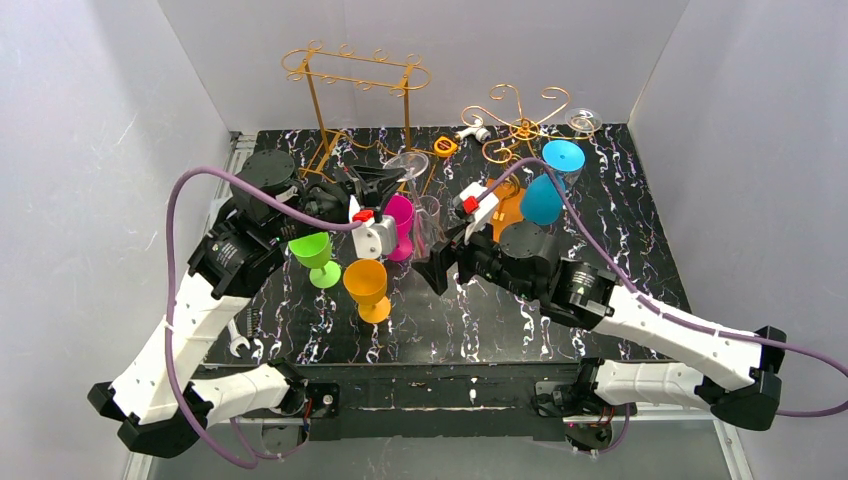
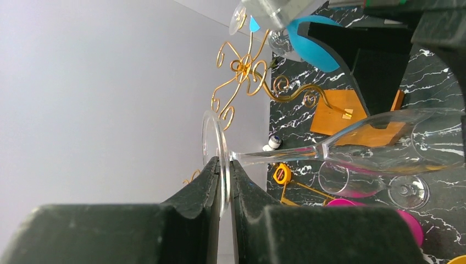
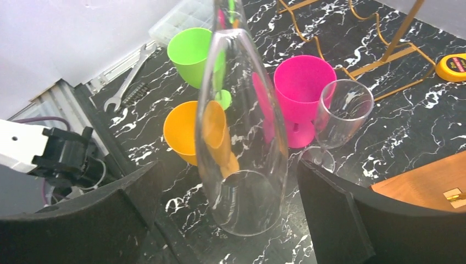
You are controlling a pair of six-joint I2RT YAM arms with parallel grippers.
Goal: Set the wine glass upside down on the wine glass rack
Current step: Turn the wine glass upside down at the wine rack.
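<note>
My left gripper point(image 2: 224, 181) is shut on the round foot of the clear wine glass point(image 2: 384, 140), pinching the foot's rim between both fingers. In the top view this gripper point(image 1: 385, 182) sits mid-table, the glass point(image 1: 412, 170) slanting from it toward the right arm. In the right wrist view the glass bowl point(image 3: 242, 137) hangs rim-down between the fingers of my right gripper point(image 3: 228, 170), which is open, with a gap on each side. The gold wine glass rack point(image 1: 355, 75) stands at the back left, beyond the left gripper.
Green point(image 1: 315, 250), orange point(image 1: 368, 285) and pink point(image 1: 400, 218) cups and a second clear glass point(image 3: 340, 113) crowd the table's middle. A blue cup, a wooden block point(image 1: 505, 212), a gold swirl stand point(image 1: 515, 122), a tape measure point(image 1: 445, 146) and a wrench point(image 1: 238, 342) lie around.
</note>
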